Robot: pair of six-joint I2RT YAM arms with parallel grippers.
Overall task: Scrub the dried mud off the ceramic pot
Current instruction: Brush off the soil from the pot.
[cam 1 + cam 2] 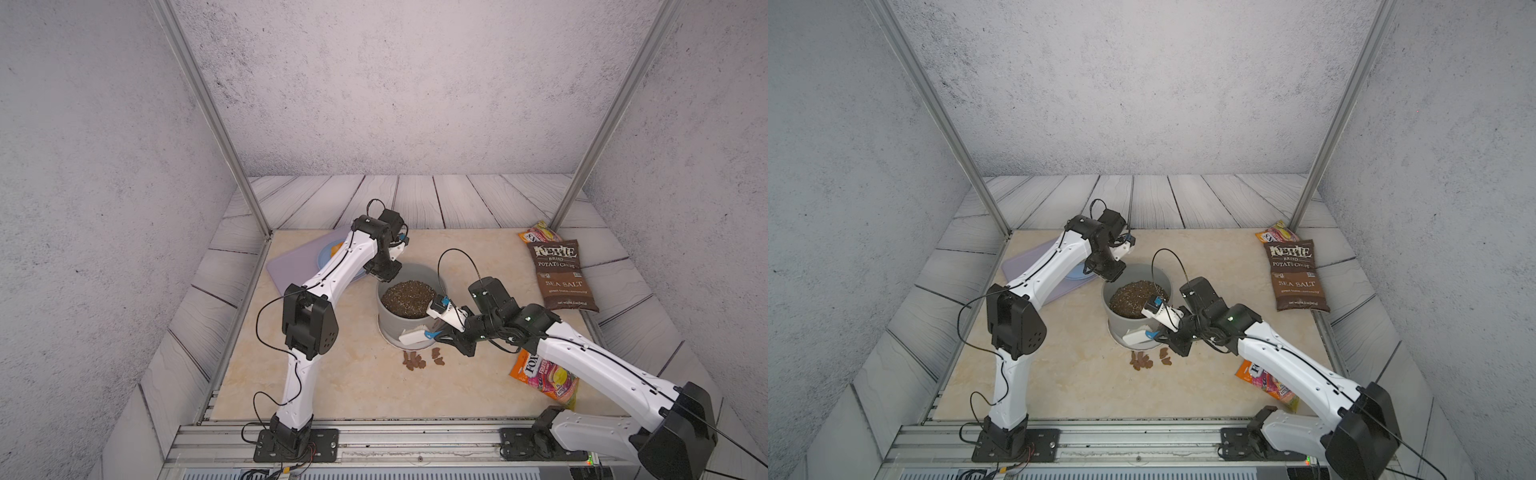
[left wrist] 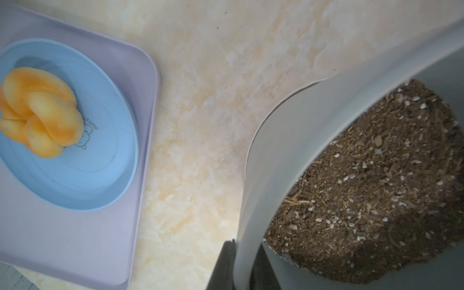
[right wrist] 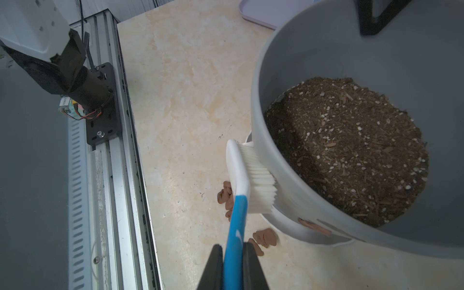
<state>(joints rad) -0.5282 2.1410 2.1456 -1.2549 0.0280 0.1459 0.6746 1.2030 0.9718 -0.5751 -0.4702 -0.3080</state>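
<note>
The grey ceramic pot (image 1: 405, 322) (image 1: 1129, 326) holds dark speckled soil and stands mid-table on a pale saucer. My left gripper (image 2: 242, 267) (image 1: 384, 272) is shut on the pot's far rim (image 2: 288, 140), one finger outside and one inside. My right gripper (image 3: 233, 263) (image 1: 441, 334) is shut on the blue handle of a white brush (image 3: 238, 173) (image 1: 1140, 336). The bristles press on the pot's near outer wall (image 3: 261, 95). Several clumps of dried mud (image 1: 419, 359) (image 3: 265, 237) lie on the table in front. One blotch (image 3: 313, 226) sticks to the pot's side.
A lilac tray (image 1: 291, 262) (image 2: 75, 238) with a blue plate (image 2: 82, 180) of orange food sits at the back left, near the left arm. A Kettle chip bag (image 1: 561, 274) lies at the right edge, an orange candy bag (image 1: 540, 378) under the right arm. The metal rail (image 1: 415, 436) runs along the front.
</note>
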